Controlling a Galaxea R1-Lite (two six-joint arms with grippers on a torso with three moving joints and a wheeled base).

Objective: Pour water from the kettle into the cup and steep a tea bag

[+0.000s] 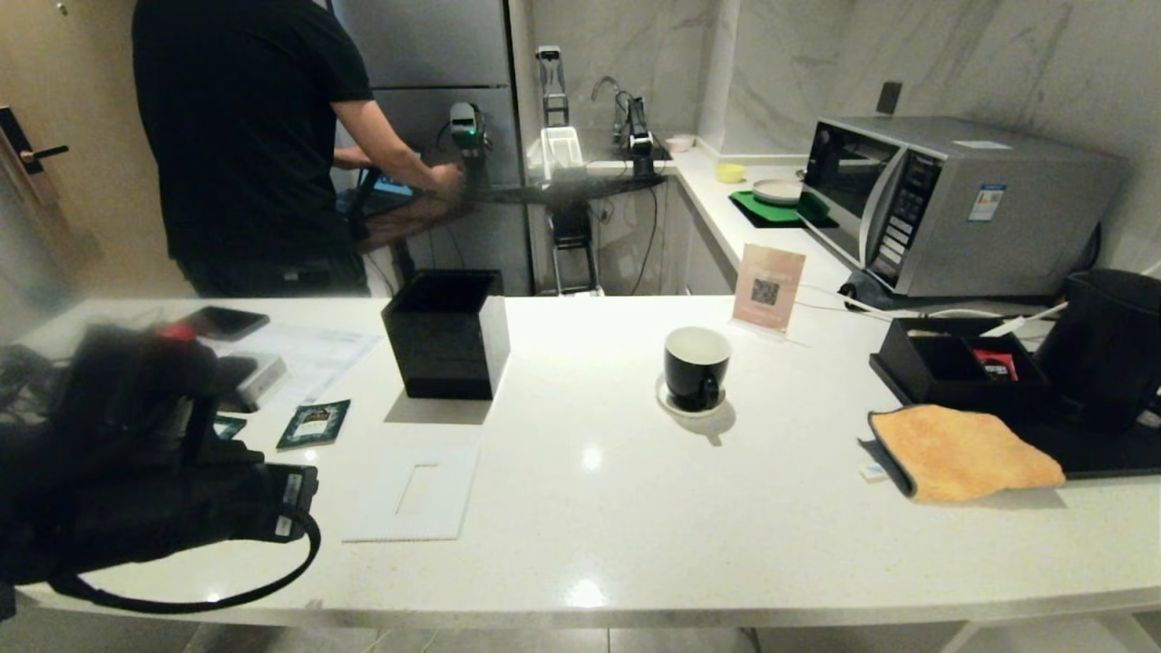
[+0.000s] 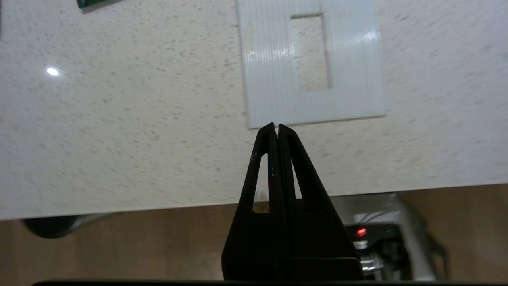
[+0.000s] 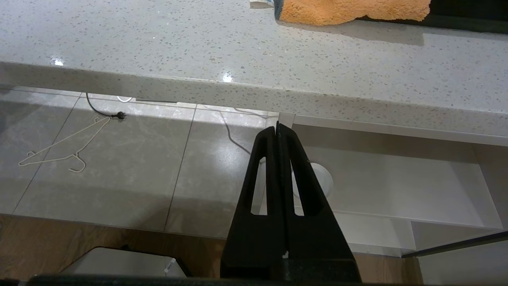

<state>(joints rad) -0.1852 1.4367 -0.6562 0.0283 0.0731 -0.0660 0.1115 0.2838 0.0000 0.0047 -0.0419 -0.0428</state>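
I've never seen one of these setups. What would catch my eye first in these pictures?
Probably the glossy black cup on its white saucer, alone mid-counter. At the far right stands the bulky black kettle, beside an orange cloth, with a silver microwave behind. The robot's left gripper, shut and empty, hangs over the counter's near left edge, and a person in black works beyond.

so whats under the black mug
A small white saucer sits under the glossy black mug, on the white speckled counter; the saucer's middle is covered by the mug.

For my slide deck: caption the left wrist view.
Left gripper, jaws shut and empty, above the speckled counter near a white ribbed plate.
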